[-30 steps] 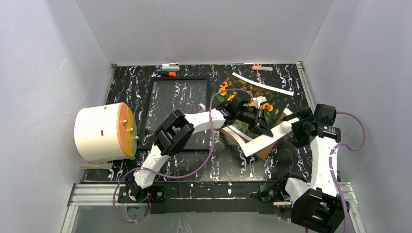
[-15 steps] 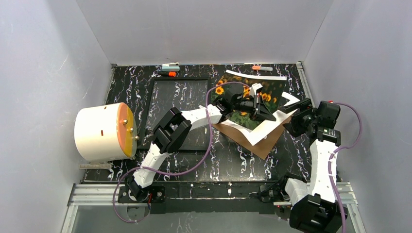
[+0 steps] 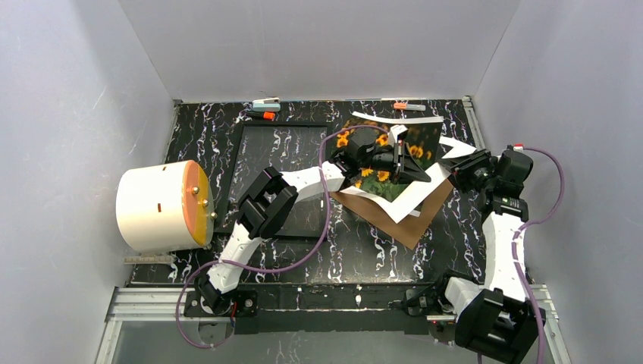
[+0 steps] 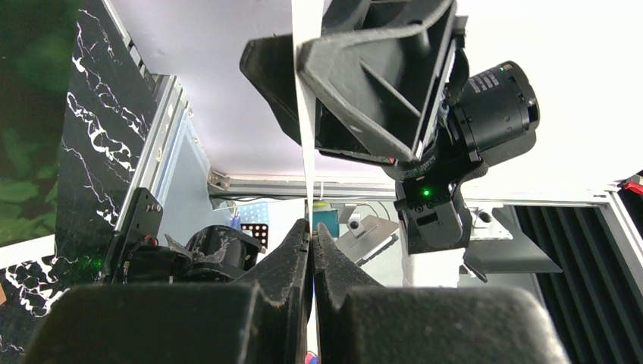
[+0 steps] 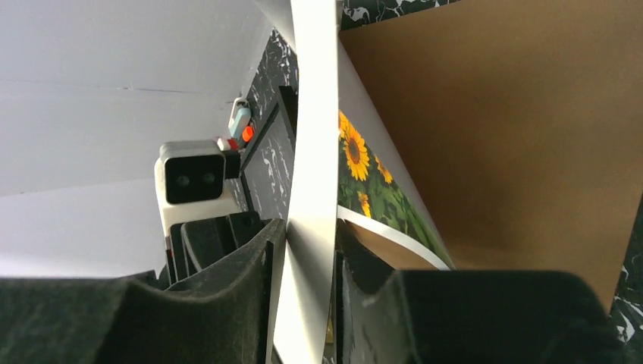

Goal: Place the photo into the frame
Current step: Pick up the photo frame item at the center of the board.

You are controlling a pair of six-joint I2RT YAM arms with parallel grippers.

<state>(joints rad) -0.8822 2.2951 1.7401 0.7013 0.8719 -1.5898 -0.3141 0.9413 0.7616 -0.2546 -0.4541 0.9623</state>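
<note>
photo point(image 3: 381, 187) 1 | frame point(image 3: 284, 123) 1 | brown backing board point(image 3: 413, 224) 1 | white drum point(image 3: 155, 206) 1 | orange-tipped markers point(image 3: 265, 115) point(image 3: 409, 107) 2 | left gripper point(image 3: 402, 161) + right gripper point(image 3: 459, 168) 2

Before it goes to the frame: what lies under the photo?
A brown backing board lies under the photo, its near corner showing on the table. The board's far part, and anything else beneath, is hidden by the print.

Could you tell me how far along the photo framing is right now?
Done: the photo is raised above the brown backing board. In hand: the left gripper pinches one edge, and the right gripper is closing on another. Remaining: carry it to the frame, lying empty, and seat it.
</note>
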